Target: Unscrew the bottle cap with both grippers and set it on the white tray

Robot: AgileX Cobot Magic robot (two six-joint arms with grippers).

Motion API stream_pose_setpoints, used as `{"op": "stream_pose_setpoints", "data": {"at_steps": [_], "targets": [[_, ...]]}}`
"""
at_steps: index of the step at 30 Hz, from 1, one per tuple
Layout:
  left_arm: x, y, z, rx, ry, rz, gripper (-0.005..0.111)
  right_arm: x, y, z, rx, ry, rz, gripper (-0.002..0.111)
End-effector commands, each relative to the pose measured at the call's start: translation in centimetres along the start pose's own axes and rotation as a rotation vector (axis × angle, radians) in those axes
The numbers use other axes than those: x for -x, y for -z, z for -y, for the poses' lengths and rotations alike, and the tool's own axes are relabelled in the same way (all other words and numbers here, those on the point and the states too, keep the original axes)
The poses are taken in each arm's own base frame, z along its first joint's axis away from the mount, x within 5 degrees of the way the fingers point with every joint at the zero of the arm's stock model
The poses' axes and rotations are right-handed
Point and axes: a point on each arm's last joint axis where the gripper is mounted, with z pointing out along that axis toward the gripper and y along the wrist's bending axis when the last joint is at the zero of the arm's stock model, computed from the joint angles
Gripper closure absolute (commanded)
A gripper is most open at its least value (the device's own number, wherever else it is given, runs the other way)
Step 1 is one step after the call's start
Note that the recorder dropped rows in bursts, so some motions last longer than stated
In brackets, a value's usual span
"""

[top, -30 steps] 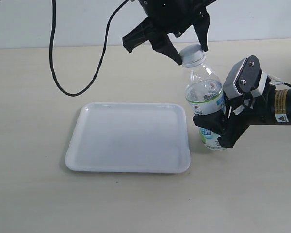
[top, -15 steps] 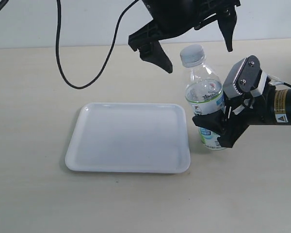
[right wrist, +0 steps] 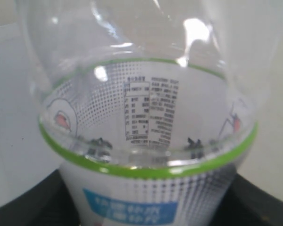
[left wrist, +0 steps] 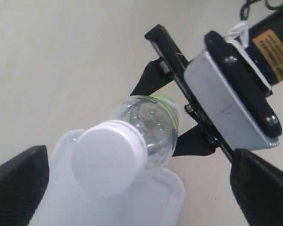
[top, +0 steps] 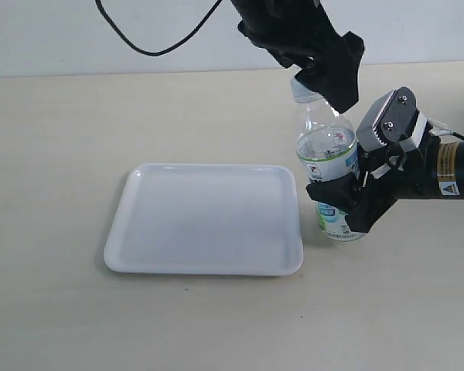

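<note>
A pale beige tabletop (top: 62, 309) carries everything. On it lies the flat glossy white rectangular plastic tray (top: 209, 267), bare and ready as the drop-off spot. The all-black left claw (left wrist: 141, 183) reaches down on its thick arm from above, its jaws spread wide on either side of the bottle's top. The wrist view shows clear air between each finger and the cap, so it grips nothing and seems poised to close for a twist. The right claw (top: 336, 205), black with a grey-white block and a yellow-white label, comes in from the side and pinches the labelled waist of the bottle, most likely to stop the body from spinning when the top is turned. The small clear plastic drink bottle (top: 325, 154), with its white, green and blue label, stands upright just beside the tray's right edge, so the carry afterwards should be short. The small round white screw cap (left wrist: 108, 157) sits on the bottle's neck, not yet on the tray.
</note>
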Motion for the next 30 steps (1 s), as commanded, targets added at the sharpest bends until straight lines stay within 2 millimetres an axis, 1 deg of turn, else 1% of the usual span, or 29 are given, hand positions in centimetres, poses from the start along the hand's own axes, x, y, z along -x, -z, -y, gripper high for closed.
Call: {"op": "stream_pose_setpoints", "data": {"at_steps": [1, 3, 7, 11, 14, 17, 22, 30], "targets": [[0.1, 0.6, 0.0, 0.001, -0.164, 0.018, 0.004, 0.2, 0.1, 0.0, 0.002, -0.005, 0.009, 0.108], [-0.3, 0.7, -0.9, 0.025, -0.182, 0.004, 0.004, 0.2, 0.1, 0.0, 0.002, -0.005, 0.009, 0.108], [-0.8, 1.1, -2.3, 0.040, -0.153, 0.007, 0.004, 0.2, 0.1, 0.0, 0.003, -0.007, 0.011, 0.108], [-1.1, 1.4, -3.1, 0.034, -0.130, 0.020, 0.004, 0.2, 0.1, 0.0, 0.003, -0.007, 0.011, 0.108], [-0.9, 1.2, -2.9, -0.006, -0.118, 0.046, 0.004, 0.2, 0.1, 0.0, 0.003, -0.007, 0.011, 0.108], [-0.8, 0.4, -2.7, -0.054, -0.103, 0.063, 0.004, 0.2, 0.1, 0.0, 0.003, -0.007, 0.011, 0.108], [-1.1, -0.8, -3.0, -0.079, -0.064, 0.051, 0.004, 0.2, 0.1, 0.0, 0.003, -0.007, 0.011, 0.108], [-1.0, -0.9, -2.9, -0.101, -0.046, 0.063, 0.005, 0.2, 0.1, 0.0, 0.003, -0.007, 0.011, 0.108]]}}
